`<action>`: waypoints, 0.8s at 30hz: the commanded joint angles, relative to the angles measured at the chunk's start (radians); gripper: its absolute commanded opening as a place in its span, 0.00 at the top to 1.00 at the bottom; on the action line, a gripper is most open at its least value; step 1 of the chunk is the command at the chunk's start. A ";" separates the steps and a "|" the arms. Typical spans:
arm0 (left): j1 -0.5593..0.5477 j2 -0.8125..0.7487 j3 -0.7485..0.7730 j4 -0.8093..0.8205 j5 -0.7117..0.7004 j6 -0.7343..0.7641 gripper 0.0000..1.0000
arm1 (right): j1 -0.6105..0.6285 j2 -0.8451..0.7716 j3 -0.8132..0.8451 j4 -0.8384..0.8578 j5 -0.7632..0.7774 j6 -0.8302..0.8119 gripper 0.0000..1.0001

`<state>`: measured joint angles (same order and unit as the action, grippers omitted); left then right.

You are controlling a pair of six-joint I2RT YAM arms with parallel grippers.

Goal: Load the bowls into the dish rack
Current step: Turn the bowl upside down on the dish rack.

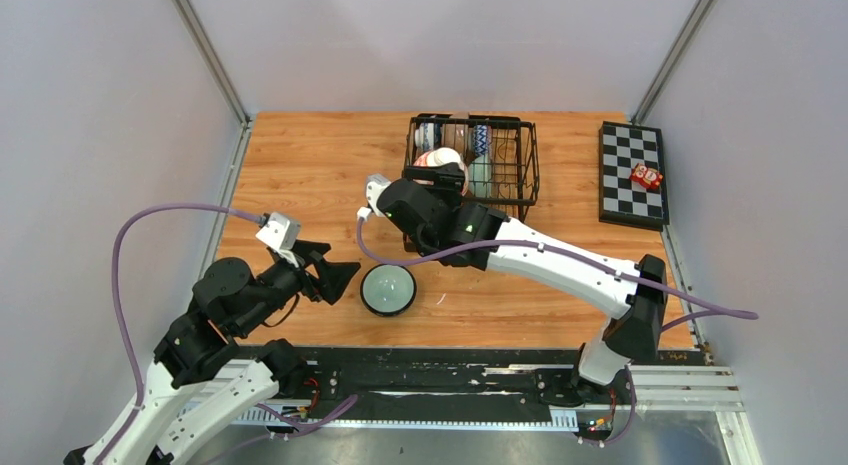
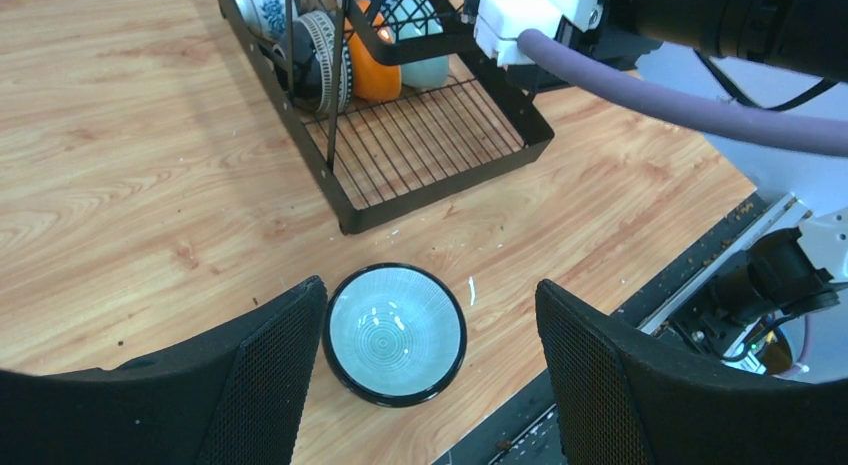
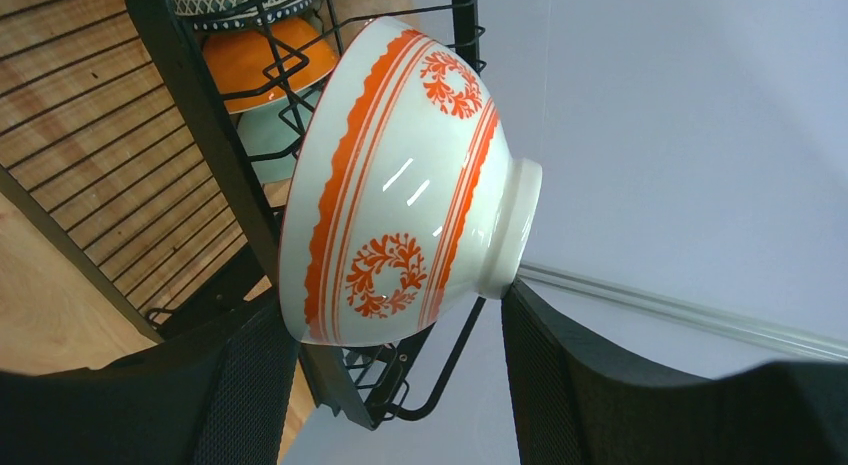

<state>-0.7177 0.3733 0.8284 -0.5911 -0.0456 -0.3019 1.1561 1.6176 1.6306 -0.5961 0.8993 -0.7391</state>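
Desk (image 1: pixel 320 175): light wood. Everything stands on it.
Right arm (image 1: pixel 560 260): white and black. It reaches from the near right corner out to the dish rack.
Left arm (image 1: pixel 215 315): bent at the near left side of the desk.
Dish rack (image 1: pixel 533 165): black wire, at the far middle of the desk. It has a flat slotted tray in front and a raised basket behind.
Checkered board (image 1: pixel 625 175): black and white, flat on the desk, to the right of the dish rack and apart from it.
Right gripper (image 3: pixel 392 303): it pinches the white bowl, with one finger at the rim and the other at the foot.
Left gripper (image 2: pixel 428 290): its fingers are spread wide, high above the desk to the left of the dark-rimmed bowl, and do not touch it.
White bowl (image 3: pixel 400 185): it has orange bands and leafy rings and is tipped on its side. It is up off the desk, right at the wires on the left side of the rack. I cannot tell if it touches them.
Dark-rimmed bowl (image 1: pixel 388 289): pale blue inside with fine rings. It sits upright on the desk in front of the rack, much lower than the left gripper.
Rack bowls (image 2: pixel 375 75): an orange one, a dark striped one, a blue-and-white one and a pale green one stand on edge in the rack.
Red thing (image 1: pixel 646 175): small, on the checkered board. It is too small to tell what it is.
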 commanded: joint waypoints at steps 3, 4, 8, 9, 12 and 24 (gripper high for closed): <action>-0.005 -0.028 -0.045 0.019 0.010 0.027 0.22 | -0.035 0.017 0.089 -0.111 0.010 -0.024 0.98; -0.005 -0.031 -0.050 0.024 0.012 0.026 0.22 | -0.041 0.025 0.094 -0.123 0.007 -0.020 0.98; -0.006 -0.037 -0.063 0.025 0.017 0.030 0.22 | -0.049 0.051 0.101 -0.145 -0.012 -0.010 0.98; -0.005 -0.040 -0.066 0.025 0.016 0.032 0.22 | -0.050 0.056 0.102 -0.148 -0.013 -0.008 0.98; -0.005 -0.046 -0.075 0.022 0.012 0.032 0.22 | -0.054 0.073 0.110 -0.166 -0.024 0.000 0.98; -0.005 -0.051 -0.080 0.017 0.001 0.034 0.22 | -0.056 0.100 0.124 -0.204 -0.050 0.023 0.95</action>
<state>-0.7177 0.3355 0.7597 -0.5850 -0.0460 -0.2829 1.1099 1.7092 1.7233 -0.7628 0.8360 -0.7349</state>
